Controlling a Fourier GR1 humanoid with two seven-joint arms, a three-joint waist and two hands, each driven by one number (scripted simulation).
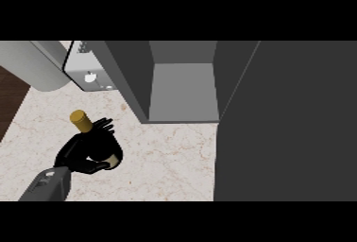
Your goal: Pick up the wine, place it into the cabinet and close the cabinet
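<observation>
My left hand curled around dark wine bottle with gold cap | neck points up-left | open grey cabinet lies up-right | right hand unseen.

Pale marble counter, open cabinet

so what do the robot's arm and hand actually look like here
Only one arm shows, at the view's left: a grey forearm, boxy and smooth, with a small pale marking near the wrist. It ends in a glossy black left hand with slim, segmented fingers and a thumb. No cables or sleeve are visible. The right arm and hand are out of view.
</observation>
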